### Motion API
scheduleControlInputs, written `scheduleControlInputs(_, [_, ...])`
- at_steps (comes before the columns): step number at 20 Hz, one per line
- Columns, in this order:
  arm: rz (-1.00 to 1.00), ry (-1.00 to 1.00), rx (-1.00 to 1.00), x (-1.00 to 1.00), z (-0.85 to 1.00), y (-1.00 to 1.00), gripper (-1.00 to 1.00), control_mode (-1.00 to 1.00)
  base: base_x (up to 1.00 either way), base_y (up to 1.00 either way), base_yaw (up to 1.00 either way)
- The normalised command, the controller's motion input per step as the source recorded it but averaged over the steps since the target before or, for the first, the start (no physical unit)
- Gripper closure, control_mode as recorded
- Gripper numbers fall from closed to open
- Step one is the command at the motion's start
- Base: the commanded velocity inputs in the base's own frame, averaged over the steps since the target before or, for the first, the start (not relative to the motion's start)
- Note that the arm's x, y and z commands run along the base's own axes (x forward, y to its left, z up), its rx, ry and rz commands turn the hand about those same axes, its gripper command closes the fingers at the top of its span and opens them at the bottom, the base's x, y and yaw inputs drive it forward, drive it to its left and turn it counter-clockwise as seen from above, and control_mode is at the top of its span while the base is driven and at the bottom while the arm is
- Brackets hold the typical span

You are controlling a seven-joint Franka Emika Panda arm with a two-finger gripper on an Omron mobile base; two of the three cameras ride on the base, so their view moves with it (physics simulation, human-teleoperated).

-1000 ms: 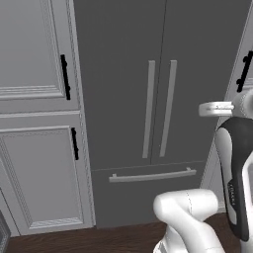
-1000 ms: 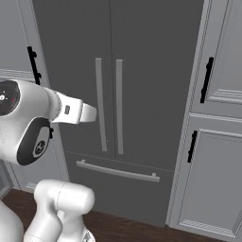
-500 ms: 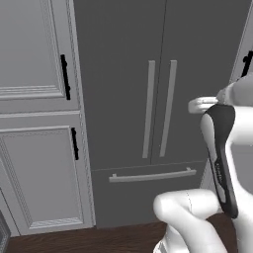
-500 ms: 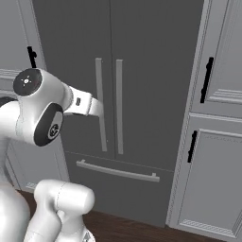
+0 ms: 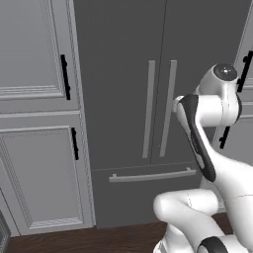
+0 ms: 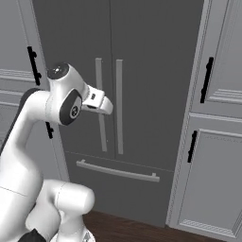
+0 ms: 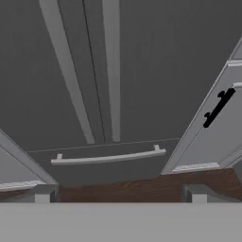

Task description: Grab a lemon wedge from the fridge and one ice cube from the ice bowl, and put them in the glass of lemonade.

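The tool (image 7: 120,194) is carried raised in front of the fridge (image 5: 148,74), its two tips (image 7: 43,193) seen spread wide apart with nothing between them, so it is judged released and ready for a handle. Beyond it, both doors are shut, and the long vertical handles (image 6: 108,106) are not yet touched. The lemon wedge is presumably kept inside, behind these doors. Light grey cabinets (image 5: 34,123) are seen on both sides.

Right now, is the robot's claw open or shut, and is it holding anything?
Gripper: open and empty. Its two fingertips stand wide apart, nothing between them, pointed at the closed fridge.
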Motion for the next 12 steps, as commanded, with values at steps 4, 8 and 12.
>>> scheduleControlInputs(4, [-0.04, 0.00, 0.00, 0.55, -0.20, -0.09, -1.00, -1.00, 0.00, 0.00, 0.00])
scheduleControlInputs(8, [-0.02, 0.00, 0.00, 0.73, -0.14, -0.12, -1.00, -1.00, 0.00, 0.00, 0.00])
scheduleControlInputs(12, [0.00, -0.04, 0.08, 0.75, -0.06, -0.18, -1.00, -1.00, 0.00, 0.00, 0.00])
